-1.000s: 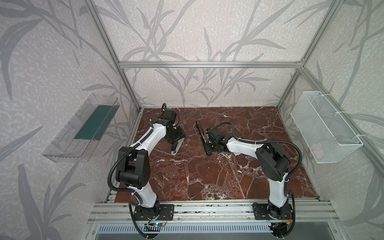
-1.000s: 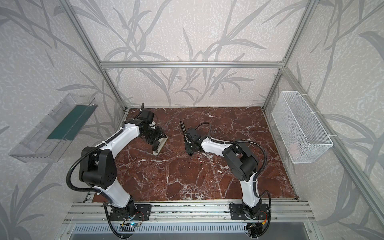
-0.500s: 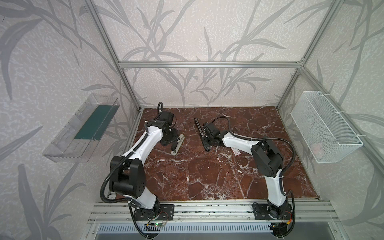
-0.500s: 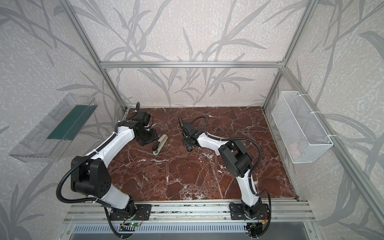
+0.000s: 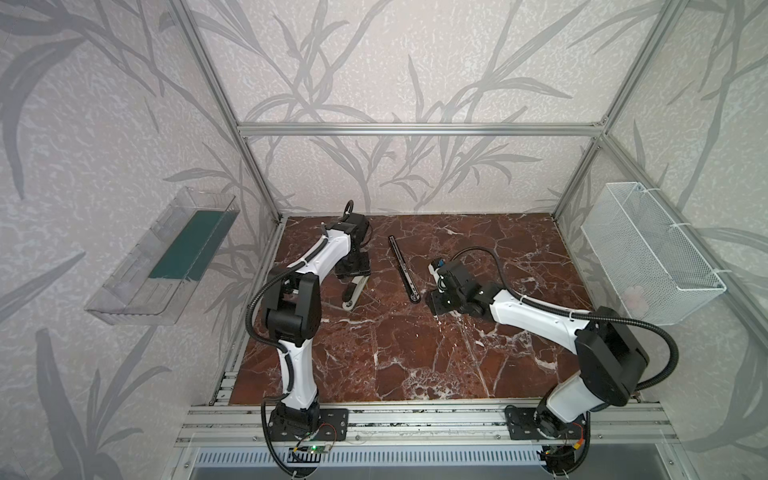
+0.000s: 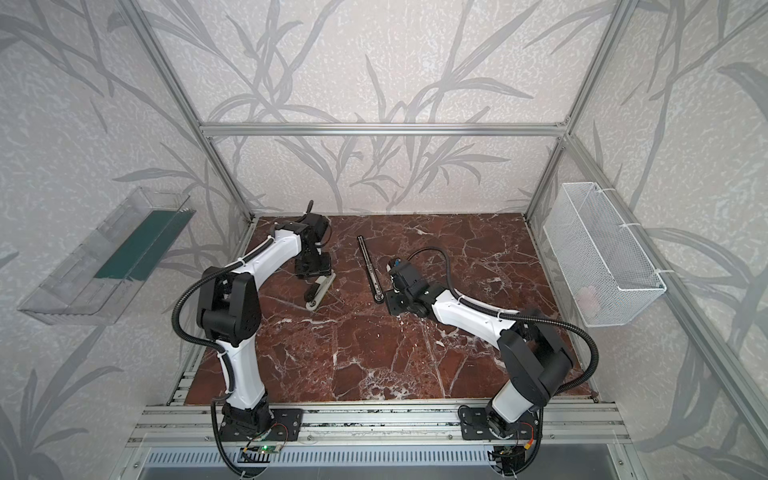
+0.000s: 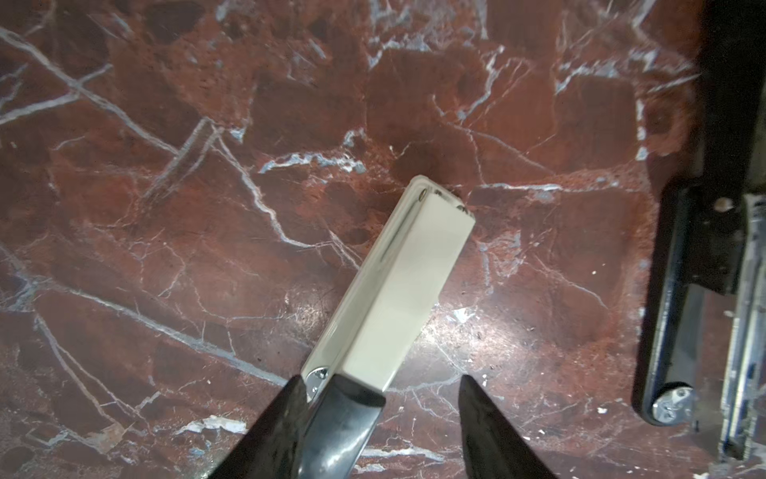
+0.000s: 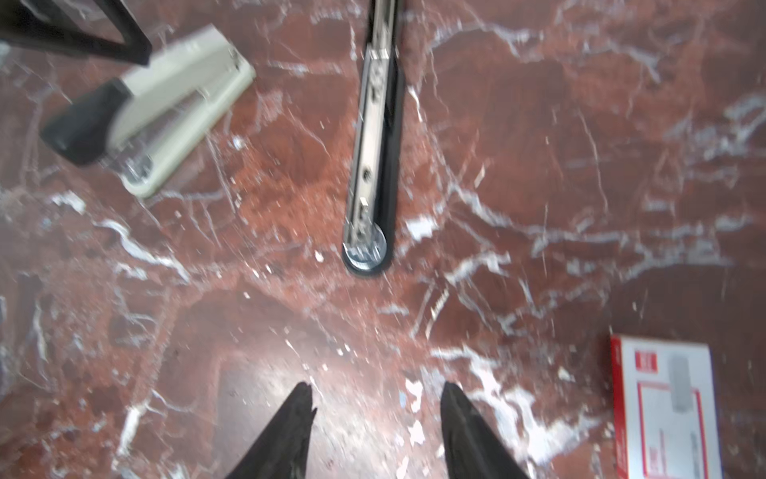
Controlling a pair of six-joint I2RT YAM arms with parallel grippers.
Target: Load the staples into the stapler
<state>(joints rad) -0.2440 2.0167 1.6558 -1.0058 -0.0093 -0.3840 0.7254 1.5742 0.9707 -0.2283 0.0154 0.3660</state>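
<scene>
Staples box (image 8: 663, 406) near parted right jaws

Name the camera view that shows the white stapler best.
Left wrist: the white stapler is close and sharp. Right wrist shows it side-on but blurred. Both top views show it small, partly under the left gripper.

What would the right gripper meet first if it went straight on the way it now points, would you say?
Probably the rounded near end of the open black stapler, straight ahead of the right gripper; depth is unclear.
</scene>
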